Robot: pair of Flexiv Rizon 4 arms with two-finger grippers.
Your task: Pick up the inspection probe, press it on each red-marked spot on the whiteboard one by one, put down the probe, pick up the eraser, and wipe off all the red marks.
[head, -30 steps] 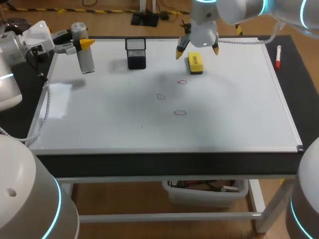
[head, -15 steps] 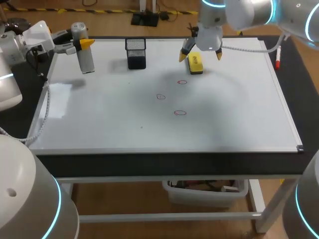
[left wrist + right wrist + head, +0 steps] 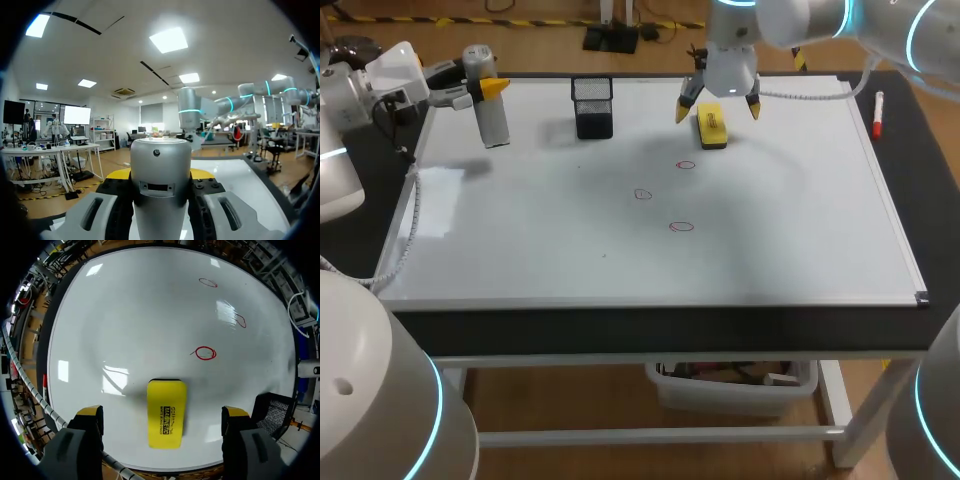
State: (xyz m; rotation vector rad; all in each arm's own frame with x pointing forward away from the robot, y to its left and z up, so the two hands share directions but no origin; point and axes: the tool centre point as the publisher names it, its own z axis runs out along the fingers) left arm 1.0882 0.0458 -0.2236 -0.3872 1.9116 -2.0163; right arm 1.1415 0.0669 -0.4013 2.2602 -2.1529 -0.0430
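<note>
— What is the biggest thing in front of you?

— The dark desk (image 3: pixel 650 330), with the whiteboard (image 3: pixel 520 240) lying flat over most of it. My right arm (image 3: pixel 800 20) comes in over the far edge, and my left arm (image 3: pixel 350 90) sits at the far left corner.

— What are your left jaws doing?

— They are clenched on the inspection probe (image 3: pixel 490 105), a silver cylinder held upright over the board's far left corner. In my left wrist view the probe (image 3: pixel 160 175) fills the gap between the pads. Nothing on this side has moved over the last second.

— And the right jaws?

— They are released and spread wide, with one yellow fingertip (image 3: pixel 90 415) on each side of the eraser (image 3: pixel 166 412) and neither touching it. Half a second ago they hung a little further right. Now they have slid back so the eraser (image 3: pixel 711 127) sits nearly centred between them.

— Anything else?

— A black mesh holder (image 3: pixel 592 107) stands left of the eraser. A red marker (image 3: pixel 878 113) lies on the desk just off the board's right edge. The eraser has not shifted.

— The red marks?

— All three are unwiped: one (image 3: pixel 685 165) near the eraser, one (image 3: pixel 642 194) fainter, one (image 3: pixel 681 227) nearest me.
</note>
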